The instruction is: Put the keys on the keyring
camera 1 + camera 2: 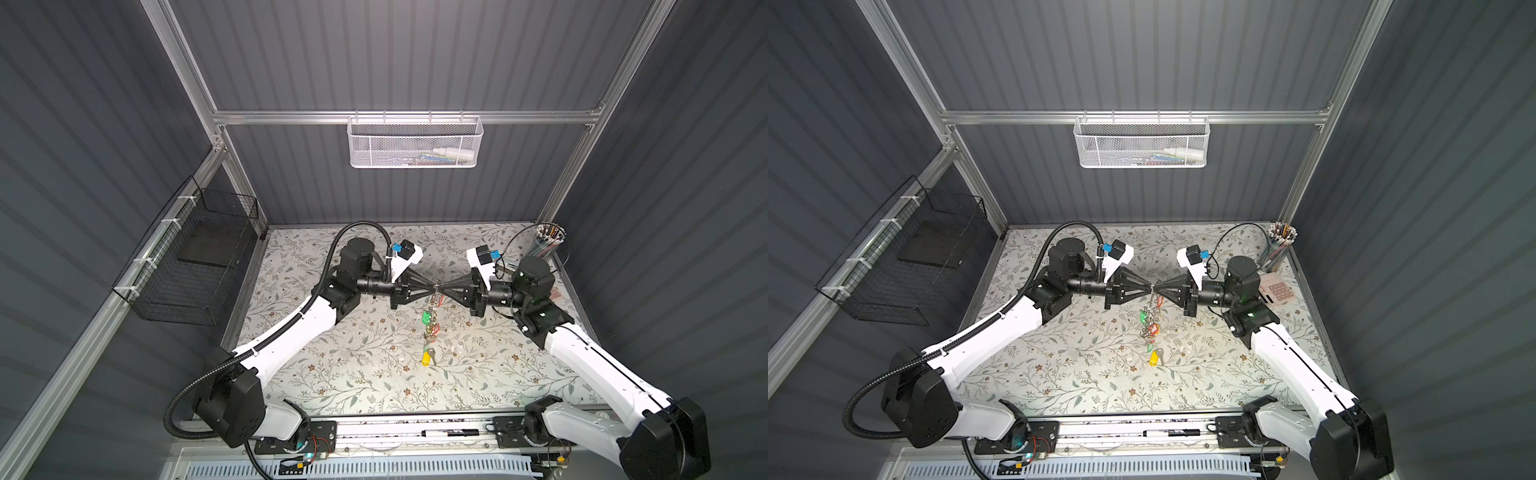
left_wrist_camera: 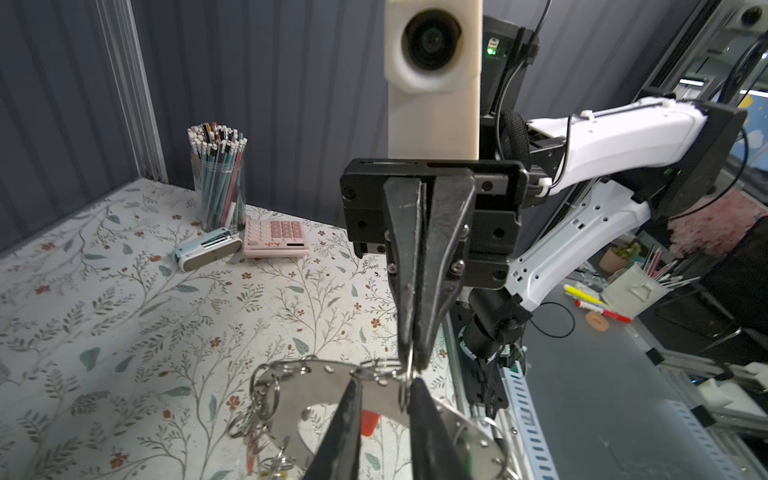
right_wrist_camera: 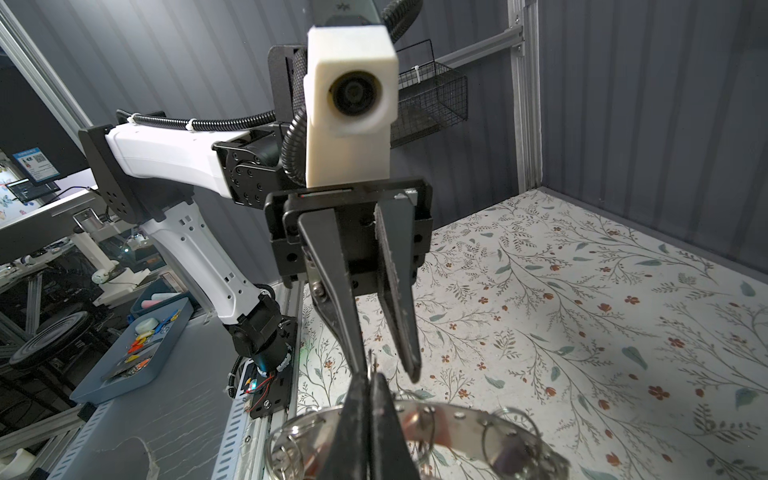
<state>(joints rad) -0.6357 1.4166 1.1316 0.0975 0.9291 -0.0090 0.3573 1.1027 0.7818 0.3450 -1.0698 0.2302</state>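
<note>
We have the keyring (image 2: 299,390) raised over the middle of the table (image 1: 332,365), hanging between the two tools. The right gripper (image 2: 411,365) is pinched fully closed on a small split ring (image 2: 407,380) at the hoop's upper edge. The left gripper (image 3: 388,372) meets it tip to tip, jaws a narrow gap apart, gripping nothing that we can see. A green-tagged key (image 1: 425,318) and a red-tagged key (image 1: 1155,329) already dangle from the hoop. A yellow-tagged key (image 1: 425,358) sits nearer us, below the bunch. We cannot tell whether it is attached, so it probably remains to be threaded.
</note>
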